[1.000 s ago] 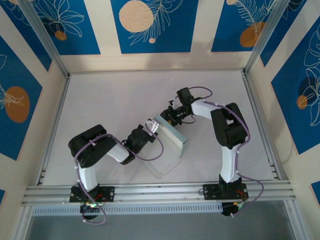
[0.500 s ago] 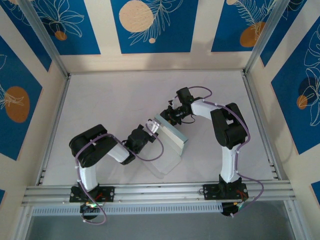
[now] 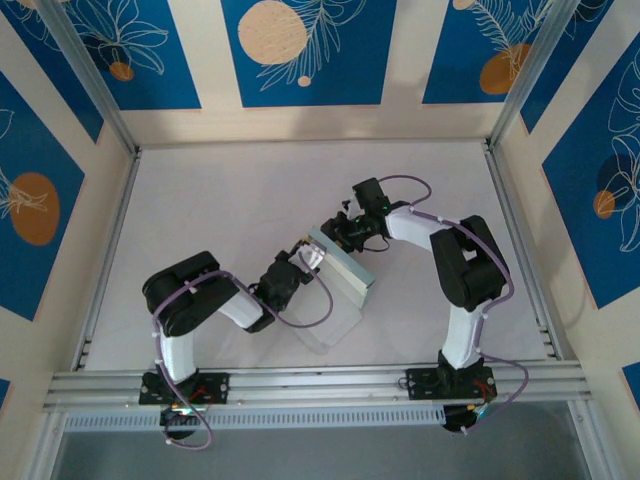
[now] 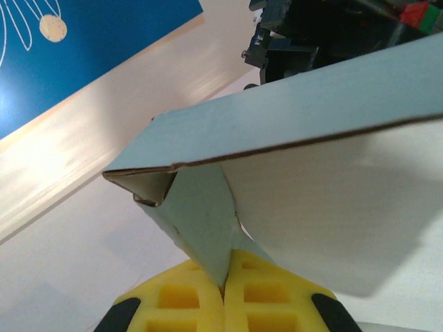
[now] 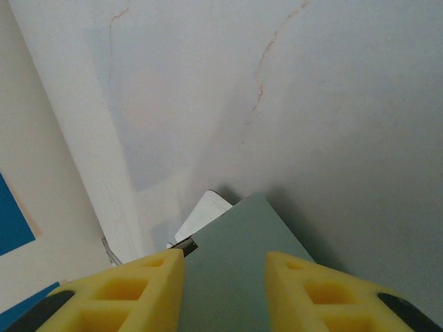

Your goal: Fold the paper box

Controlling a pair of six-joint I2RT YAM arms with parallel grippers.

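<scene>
- Since the earlier frame, the right arm's elbow has swung toward the right edge of the top view and the left arm's wrist has slid slightly lower right. The paper box [image 3: 345, 275] is about where it was.
- Left gripper [image 4: 225, 277]: yellow pads [image 4: 180, 301] pressed together, pinching a narrow green flap of the box at bottom centre of the left wrist view.
- From that pinch the box [image 4: 311, 207] rises up and right. A green panel edge runs across the middle of the frame, with the white face below it.
- Right gripper [image 5: 225, 266]: pads [image 5: 156, 277] spread, with the green panel [image 5: 235, 277] in the gap between them at bottom centre. Can't tell if either pad touches it.
- Top view: left gripper [image 3: 303, 262] is at the box's upper-left corner, and the right gripper [image 3: 338, 232] is just above and right of the same end.
- Key relation: the box's long axis runs upper left to lower right at frame centre. Both grippers crowd its upper-left end and the lower-right end is free. The left one has the hold, so my guess is the right one does the pressing.
</scene>
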